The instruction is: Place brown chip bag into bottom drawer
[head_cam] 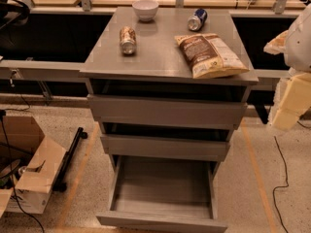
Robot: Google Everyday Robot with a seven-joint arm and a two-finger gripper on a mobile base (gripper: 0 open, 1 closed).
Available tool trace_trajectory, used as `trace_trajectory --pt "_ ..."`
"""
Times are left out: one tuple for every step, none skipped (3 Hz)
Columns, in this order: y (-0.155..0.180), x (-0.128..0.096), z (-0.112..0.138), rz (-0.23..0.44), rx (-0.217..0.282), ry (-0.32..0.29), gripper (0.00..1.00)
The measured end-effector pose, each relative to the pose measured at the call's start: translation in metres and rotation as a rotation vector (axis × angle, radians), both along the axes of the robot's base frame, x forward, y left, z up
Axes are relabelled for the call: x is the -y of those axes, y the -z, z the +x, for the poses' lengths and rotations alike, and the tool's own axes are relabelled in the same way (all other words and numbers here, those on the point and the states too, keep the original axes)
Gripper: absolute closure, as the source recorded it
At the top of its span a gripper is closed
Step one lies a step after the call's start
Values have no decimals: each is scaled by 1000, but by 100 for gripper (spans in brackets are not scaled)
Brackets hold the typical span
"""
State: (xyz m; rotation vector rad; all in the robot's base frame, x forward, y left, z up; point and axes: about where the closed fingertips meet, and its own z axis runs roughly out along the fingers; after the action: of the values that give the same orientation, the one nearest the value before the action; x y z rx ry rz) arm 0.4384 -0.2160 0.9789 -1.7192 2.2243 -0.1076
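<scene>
The brown chip bag (211, 55) lies flat on the front right of the grey cabinet top (155, 57), dark brown end toward the back and cream-yellow end at the front edge. The bottom drawer (163, 191) is pulled far out and shows an empty tray. The two drawers above it are only slightly out. My gripper (287, 111) hangs at the right edge of the view, beside and below the cabinet's top right corner, apart from the bag and holding nothing that I can see.
A brown can (128, 40) lies on the left of the top, a blue can (197, 19) at the back right, and a white bowl (146, 8) at the back. A cardboard box (29, 174) and a black bar stand on the floor at left. A cable (279, 178) lies at right.
</scene>
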Motion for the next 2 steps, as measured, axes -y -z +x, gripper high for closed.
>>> trace_trajectory --pt "-3 -1 2 4 18 -2 0" --pt "-5 -3 18 51 75 1 0"
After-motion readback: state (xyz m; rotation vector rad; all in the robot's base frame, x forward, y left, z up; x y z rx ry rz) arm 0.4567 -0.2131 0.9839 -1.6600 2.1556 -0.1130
